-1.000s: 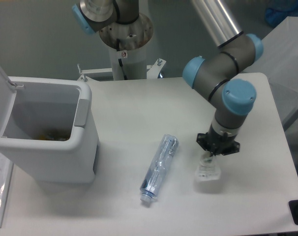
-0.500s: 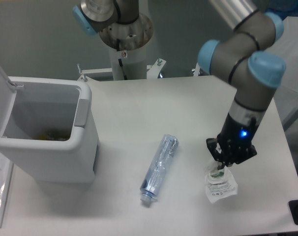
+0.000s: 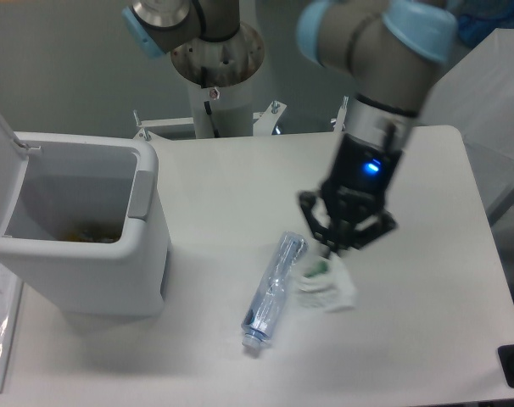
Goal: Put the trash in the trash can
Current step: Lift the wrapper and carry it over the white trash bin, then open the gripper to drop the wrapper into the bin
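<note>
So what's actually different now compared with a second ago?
The gripper, shut on the pouch, has carried it leftward across the table, from the right side to right beside the bottle. The arm swung left with it. The bottle lies where it was, and the trash can stays open, unmoved.
</note>
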